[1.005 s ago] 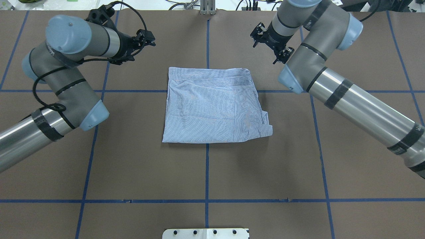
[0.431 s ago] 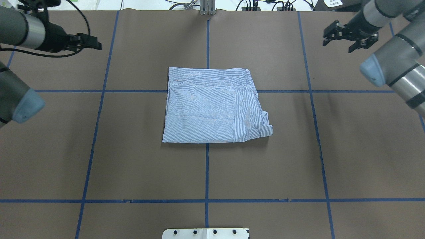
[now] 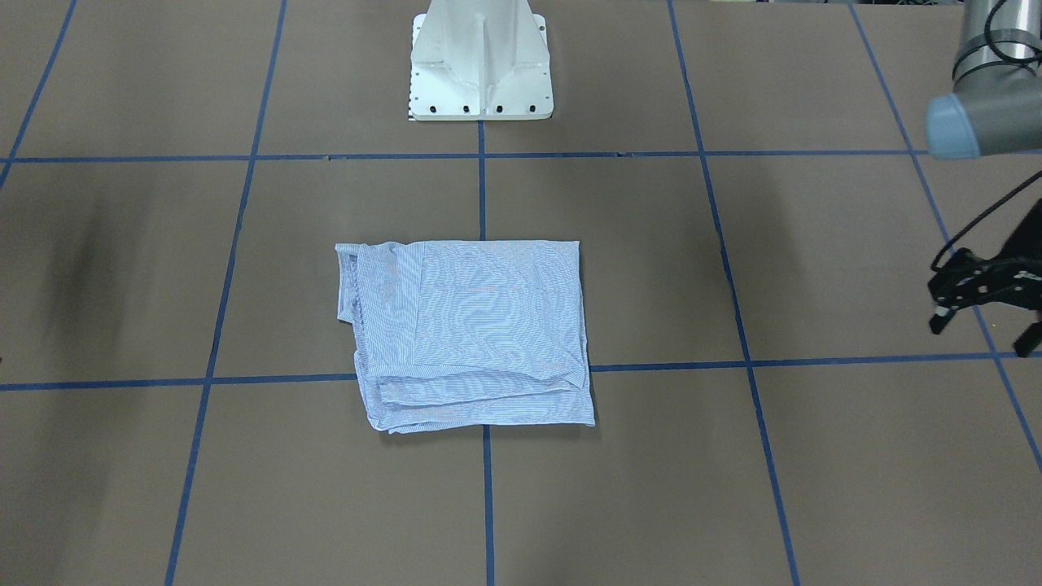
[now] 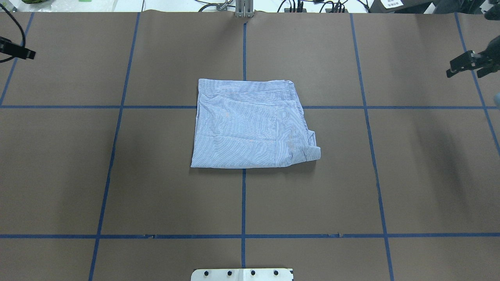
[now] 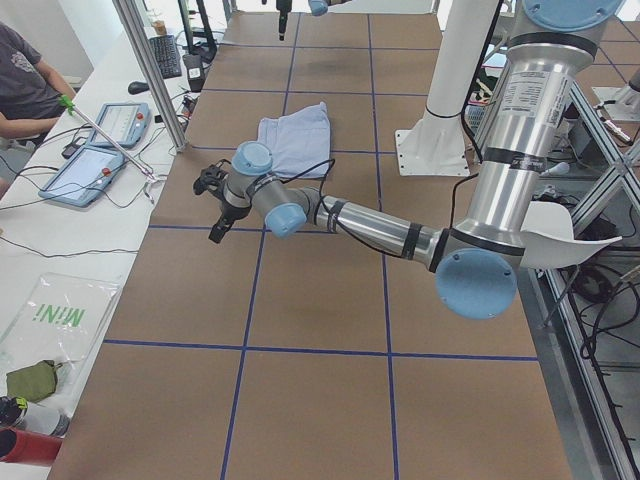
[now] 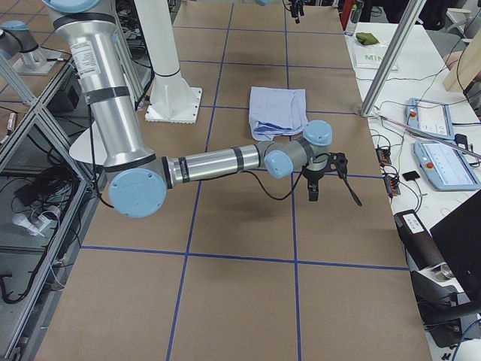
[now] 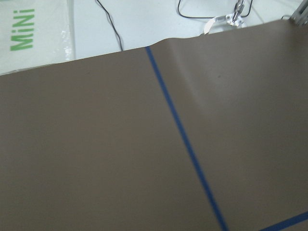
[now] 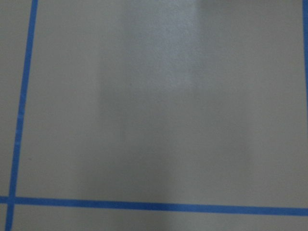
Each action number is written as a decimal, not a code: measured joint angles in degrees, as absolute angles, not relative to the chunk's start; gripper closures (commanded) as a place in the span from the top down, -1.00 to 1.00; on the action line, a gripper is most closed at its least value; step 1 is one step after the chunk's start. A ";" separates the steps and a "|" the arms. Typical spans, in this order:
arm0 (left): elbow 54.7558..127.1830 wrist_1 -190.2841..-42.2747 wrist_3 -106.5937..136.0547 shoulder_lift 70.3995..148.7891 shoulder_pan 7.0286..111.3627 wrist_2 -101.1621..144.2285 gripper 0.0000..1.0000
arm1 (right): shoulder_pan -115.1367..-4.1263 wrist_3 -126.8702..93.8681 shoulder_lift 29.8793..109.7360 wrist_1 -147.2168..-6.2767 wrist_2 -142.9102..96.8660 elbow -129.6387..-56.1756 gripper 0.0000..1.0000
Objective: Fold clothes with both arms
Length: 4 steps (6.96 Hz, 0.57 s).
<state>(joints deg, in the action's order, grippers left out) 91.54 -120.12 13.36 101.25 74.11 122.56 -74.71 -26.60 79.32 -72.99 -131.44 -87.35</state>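
Observation:
The light blue striped shirt point(image 4: 250, 125) lies folded into a rough rectangle at the middle of the brown table, also seen in the front-facing view point(image 3: 472, 334). Neither gripper touches it. My left gripper point(image 3: 982, 334) hovers far out at the table's left side with its fingers spread and empty; only a black tip point(image 4: 17, 52) shows in the overhead view. My right gripper point(image 4: 466, 69) is at the far right edge, open and empty, well away from the shirt. Both wrist views show bare table and blue tape, the left one also part of the white desk beyond.
The white mounting base point(image 3: 480, 65) stands at the robot's side of the table. Blue tape lines point(image 4: 243, 203) grid the surface. An operator's desk with tablets point(image 5: 95, 150) and frame posts point(image 5: 150, 70) runs along the far edge.
Both arms have swung outward from beside the shirt's far corners to the table's left and right sides, mostly leaving the overhead view. The shirt has not moved.

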 measured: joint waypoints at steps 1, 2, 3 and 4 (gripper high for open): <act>90.74 -117.34 5.31 100.02 77.95 124.20 1.00 | -76.71 -20.32 80.98 -76.73 -132.58 -87.95 1.00; 90.11 -115.28 -0.72 98.79 81.53 127.26 1.00 | -79.04 -13.06 81.59 -82.27 -132.95 -88.37 1.00; 90.23 -113.21 -5.59 97.37 84.43 129.72 1.00 | -81.53 -7.37 82.34 -87.32 -133.22 -89.42 1.00; 91.35 -111.62 -8.08 95.40 86.22 130.80 1.00 | -83.23 -4.08 84.07 -90.51 -133.27 -91.53 1.00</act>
